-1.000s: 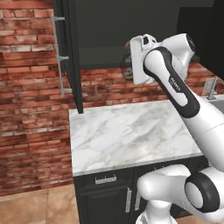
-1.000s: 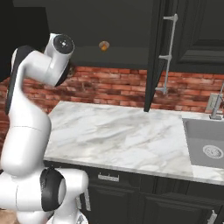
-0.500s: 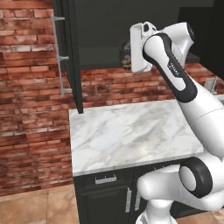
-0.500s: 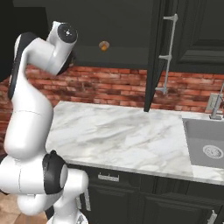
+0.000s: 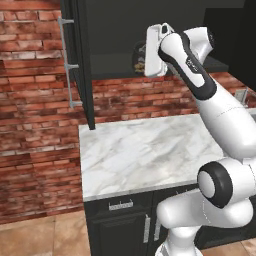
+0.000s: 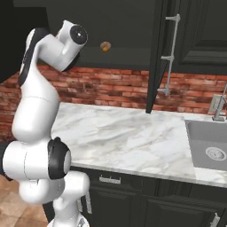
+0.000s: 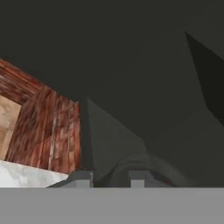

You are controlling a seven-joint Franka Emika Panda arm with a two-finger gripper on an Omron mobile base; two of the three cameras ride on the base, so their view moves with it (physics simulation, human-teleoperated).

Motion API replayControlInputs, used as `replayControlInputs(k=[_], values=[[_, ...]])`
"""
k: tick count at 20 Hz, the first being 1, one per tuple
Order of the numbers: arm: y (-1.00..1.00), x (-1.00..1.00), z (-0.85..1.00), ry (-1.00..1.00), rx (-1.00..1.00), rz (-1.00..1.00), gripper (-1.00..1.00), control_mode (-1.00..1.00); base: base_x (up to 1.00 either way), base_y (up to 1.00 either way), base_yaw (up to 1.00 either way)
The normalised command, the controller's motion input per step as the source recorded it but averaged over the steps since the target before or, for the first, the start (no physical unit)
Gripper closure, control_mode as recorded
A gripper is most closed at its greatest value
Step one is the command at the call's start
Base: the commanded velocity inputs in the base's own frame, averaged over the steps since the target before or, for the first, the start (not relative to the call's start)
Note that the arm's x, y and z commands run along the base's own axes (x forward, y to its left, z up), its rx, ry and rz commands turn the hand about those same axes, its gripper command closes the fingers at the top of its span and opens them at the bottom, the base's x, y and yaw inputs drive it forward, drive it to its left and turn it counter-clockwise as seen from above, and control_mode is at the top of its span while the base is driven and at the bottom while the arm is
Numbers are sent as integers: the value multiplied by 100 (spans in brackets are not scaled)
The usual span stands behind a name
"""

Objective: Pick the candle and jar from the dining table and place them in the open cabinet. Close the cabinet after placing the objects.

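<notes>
The arm has lifted and swung further toward the cabinet (image 5: 150,30) over the last second, so the hand (image 5: 141,55) now sits at the mouth of the open shelf with the dark jar (image 5: 139,56) just at its tip. The hand view suggests the jar's rounded body between the fingertips (image 7: 82,177), so I judge it grasped, not released. The candle (image 6: 105,46) already rests on the shelf, the marble counter (image 5: 145,150) is bare, and setting down the jar and closing the door (image 6: 155,53) remain.
</notes>
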Motion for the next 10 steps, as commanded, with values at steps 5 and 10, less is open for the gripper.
replayControlInputs(k=[5,10], values=[[0,58,-2,0,11,0,100,-100,0,0,0],[0,58,-14,0,10,0,100,-100,0,0,0]])
